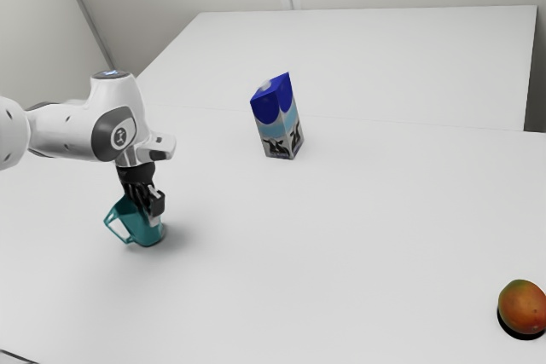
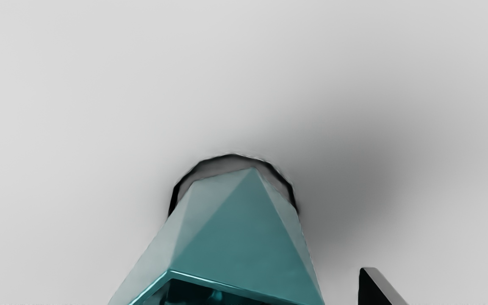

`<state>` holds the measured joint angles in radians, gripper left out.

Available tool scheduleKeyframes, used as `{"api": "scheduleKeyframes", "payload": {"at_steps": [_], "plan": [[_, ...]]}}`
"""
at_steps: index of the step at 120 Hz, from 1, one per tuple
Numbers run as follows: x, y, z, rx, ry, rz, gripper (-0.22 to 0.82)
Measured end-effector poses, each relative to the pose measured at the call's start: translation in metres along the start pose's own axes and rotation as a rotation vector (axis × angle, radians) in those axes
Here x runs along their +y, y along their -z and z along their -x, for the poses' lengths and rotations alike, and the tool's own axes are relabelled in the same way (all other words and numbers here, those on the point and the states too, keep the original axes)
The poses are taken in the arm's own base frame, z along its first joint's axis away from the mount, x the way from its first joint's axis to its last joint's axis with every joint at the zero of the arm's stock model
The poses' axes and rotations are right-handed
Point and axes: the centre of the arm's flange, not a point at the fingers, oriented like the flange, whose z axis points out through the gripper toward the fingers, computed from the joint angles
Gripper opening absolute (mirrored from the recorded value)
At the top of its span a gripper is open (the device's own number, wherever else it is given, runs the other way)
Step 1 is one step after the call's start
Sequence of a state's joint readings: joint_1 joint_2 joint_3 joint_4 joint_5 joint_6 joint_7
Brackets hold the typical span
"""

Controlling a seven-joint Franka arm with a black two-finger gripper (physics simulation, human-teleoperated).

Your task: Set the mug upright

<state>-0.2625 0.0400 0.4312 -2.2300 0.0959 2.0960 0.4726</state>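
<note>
"Where is the mug (image 1: 143, 232)?" asks Mia.

"Right under the gripper (image 1: 152, 209), on the table (image 1: 341, 236)," says Ben. "They look very close, and touching."

"Is the gripper holding it?"

"The pictures show that well enough to tell. It is holding the mug."

"Which way does the mug lean?"

"It looks tipped. Its open top (image 2: 223, 293) is close to the hand. Its bottom (image 2: 231, 163) is down by the table, farther out. From the side, the top seems to lean to the exterior view's left, back toward the arm (image 1: 72, 130). The handle (image 1: 107, 221) sticks out on that side too."

"So is the job done?"

"It does not look done. The mug's long line probably needs to point straight up. The next move should swing the top away from the arm and let the bottom sit flat."

"What could go wrong?"

"The mug could slip and roll, or the handle could bump the table. If the grip is not good, it needs fixing first. Then a slow, small turn seems best."
</note>
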Motion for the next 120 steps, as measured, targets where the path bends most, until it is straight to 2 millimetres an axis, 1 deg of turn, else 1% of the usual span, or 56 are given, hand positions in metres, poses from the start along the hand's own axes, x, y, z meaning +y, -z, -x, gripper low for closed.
{"api": "scheduleKeyframes", "payload": {"at_steps": [8, 18, 28, 40, 55, 75, 92, 96, 110, 120], "plan": [[0.000, 0.005, -0.002, 0.009, -0.002, -0.004, 0.28], [-0.002, 0.020, -0.007, 0.036, -0.003, -0.018, 0.39], [-0.004, 0.039, -0.012, 0.069, -0.004, -0.033, 0.46], [-0.007, 0.064, -0.016, 0.109, 0.000, -0.047, 0.51], [-0.013, 0.104, -0.022, 0.144, 0.011, -0.063, 0.55], [-0.018, 0.141, -0.023, 0.171, 0.026, -0.073, 0.58], [-0.022, 0.165, -0.022, 0.182, 0.033, -0.084, 0.59], [-0.023, 0.175, -0.021, 0.192, 0.036, -0.089, 0.59], [-0.027, 0.217, -0.017, 0.230, 0.049, -0.115, 0.60], [-0.028, 0.234, -0.011, 0.235, 0.057, -0.119, 0.60]]}}
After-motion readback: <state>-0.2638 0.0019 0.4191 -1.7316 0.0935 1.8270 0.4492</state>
